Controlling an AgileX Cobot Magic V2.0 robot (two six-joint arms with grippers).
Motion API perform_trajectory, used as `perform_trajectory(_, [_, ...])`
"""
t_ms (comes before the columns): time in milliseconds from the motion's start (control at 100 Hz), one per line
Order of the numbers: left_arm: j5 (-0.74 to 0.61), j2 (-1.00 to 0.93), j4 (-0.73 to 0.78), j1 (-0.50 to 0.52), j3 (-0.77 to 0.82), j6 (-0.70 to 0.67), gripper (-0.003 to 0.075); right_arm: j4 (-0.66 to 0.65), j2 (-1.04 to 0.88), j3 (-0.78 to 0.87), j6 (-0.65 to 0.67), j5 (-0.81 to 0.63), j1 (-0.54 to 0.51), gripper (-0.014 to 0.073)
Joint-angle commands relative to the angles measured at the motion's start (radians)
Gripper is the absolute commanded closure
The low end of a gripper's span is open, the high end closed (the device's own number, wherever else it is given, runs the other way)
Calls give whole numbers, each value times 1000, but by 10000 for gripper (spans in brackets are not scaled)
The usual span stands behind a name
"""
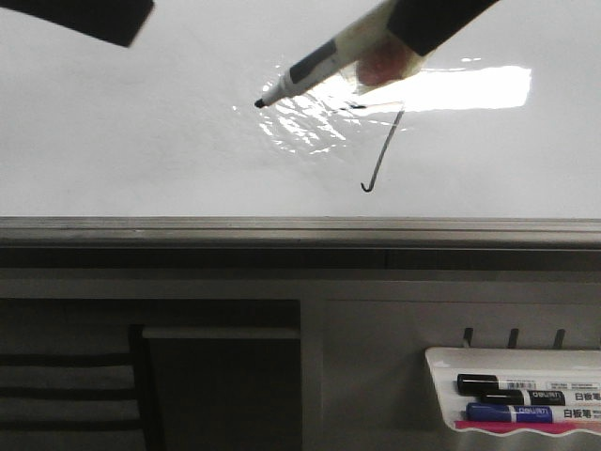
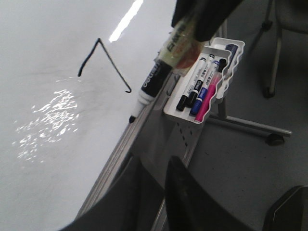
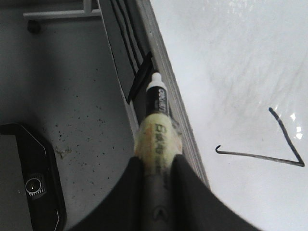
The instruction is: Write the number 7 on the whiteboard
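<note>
The whiteboard (image 1: 141, 141) lies glossy white, with a bright glare and a grey edge rail (image 1: 300, 230). A thin dark number 7 (image 1: 383, 150) is drawn on it, its slanted stem ending in a small hook; it also shows in the left wrist view (image 2: 108, 57) and the right wrist view (image 3: 269, 156). My right gripper (image 1: 413, 33) is shut on a black-and-white marker (image 1: 319, 68) wrapped in yellowish tape (image 3: 156, 130). The marker tip (image 1: 259, 102) is left of the 7 and looks lifted off the board. My left gripper (image 2: 154, 161) is empty, jaws close together, over the rail.
A small white marker tray (image 1: 441, 362) hangs below the board at the right, holding black, blue and pink markers (image 2: 202, 86). A chair leg with a caster (image 2: 274, 139) stands on the grey floor beyond the rail. A dark device (image 3: 33, 183) lies on the floor.
</note>
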Motion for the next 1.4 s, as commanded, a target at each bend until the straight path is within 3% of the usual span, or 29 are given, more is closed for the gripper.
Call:
perform_trajectory(0, [-111, 31, -31, -43, -27, 22, 537, 13, -27, -36, -56, -26, 3, 639])
perform_trajectory(170, [-197, 111, -25, -64, -47, 22, 389, 13, -27, -36, -73, -13, 3, 639])
perform_trajectory(260, [-199, 156, -27, -64, -73, 24, 351, 13, -27, -36, -73, -13, 3, 639])
perform_trajectory(630, [-203, 350, -24, -119, -187, 45, 352, 15, -27, -36, -73, -13, 3, 639])
perform_trajectory(950, [-194, 328, -24, -124, -194, 72, 353, -2, -27, -36, -104, -11, 3, 639])
perform_trajectory(1090, [-192, 328, -24, -124, -194, 74, 399, -2, -27, -36, -109, -17, 3, 639])
perform_trajectory(1280, [-192, 328, -24, -124, -194, 76, 563, -55, -27, -36, -162, -21, 3, 639])
perform_trajectory(1390, [-192, 328, -24, -124, -194, 91, 609, -55, -27, -36, -218, -35, 3, 639])
